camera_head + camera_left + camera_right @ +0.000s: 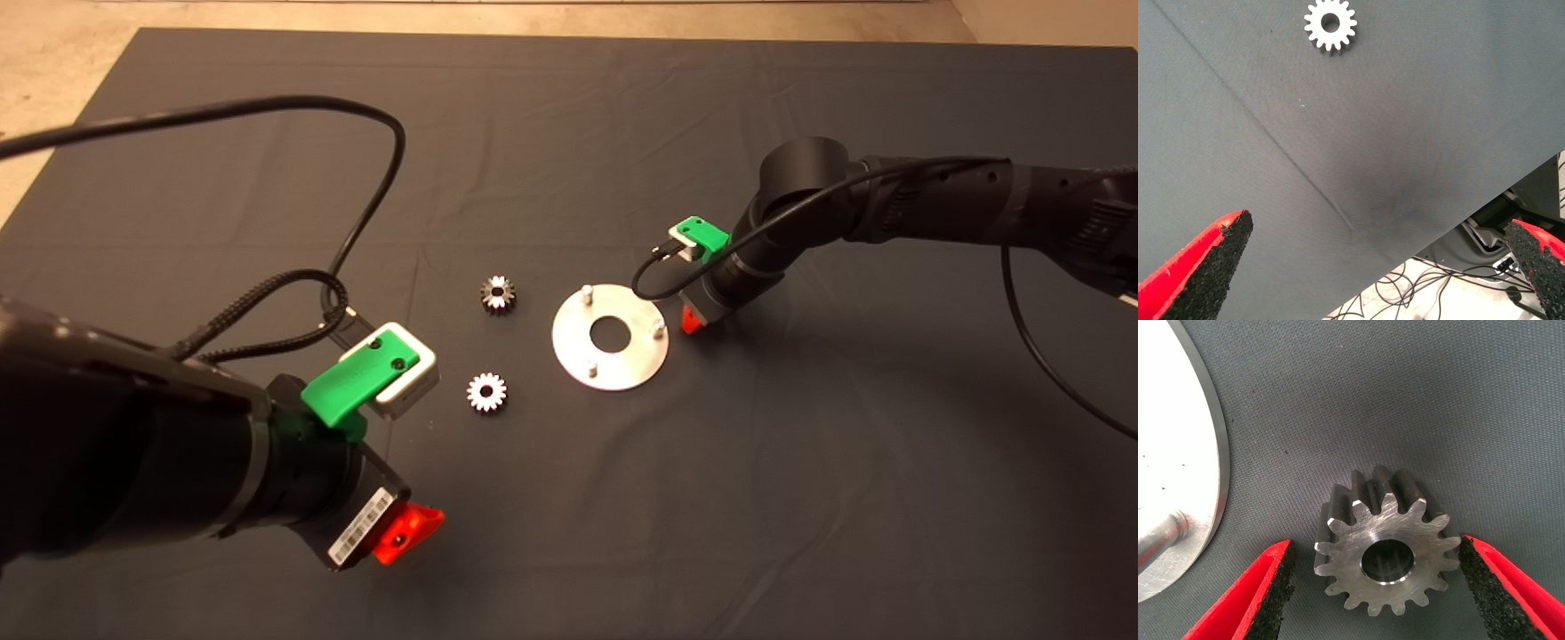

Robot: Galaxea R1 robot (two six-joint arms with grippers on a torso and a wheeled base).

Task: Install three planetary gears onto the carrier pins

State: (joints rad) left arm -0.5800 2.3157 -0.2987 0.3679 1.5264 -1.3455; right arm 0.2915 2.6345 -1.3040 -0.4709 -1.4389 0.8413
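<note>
The round silver disc (569, 342) lies mid-mat with three bare carrier pins (587, 292) upright around its centre hole. Two planetary gears lie flat to its left, one farther back (498, 293) and one nearer (486, 391). My right gripper (689, 322) is down at the disc's right edge. In the right wrist view it (1375, 543) is open and straddles the third gear (1385, 553), which lies on the mat beside the disc (1178, 453) and a pin (1161, 537). My left gripper (404, 533) hovers open and empty at the lower left; one gear (1330, 25) shows ahead of it (1378, 223).
A black cable (356, 222) loops over the mat behind the left arm. The mat's edge and floor cables (1458, 293) show in the left wrist view. Bare mat lies in front of and to the right of the disc.
</note>
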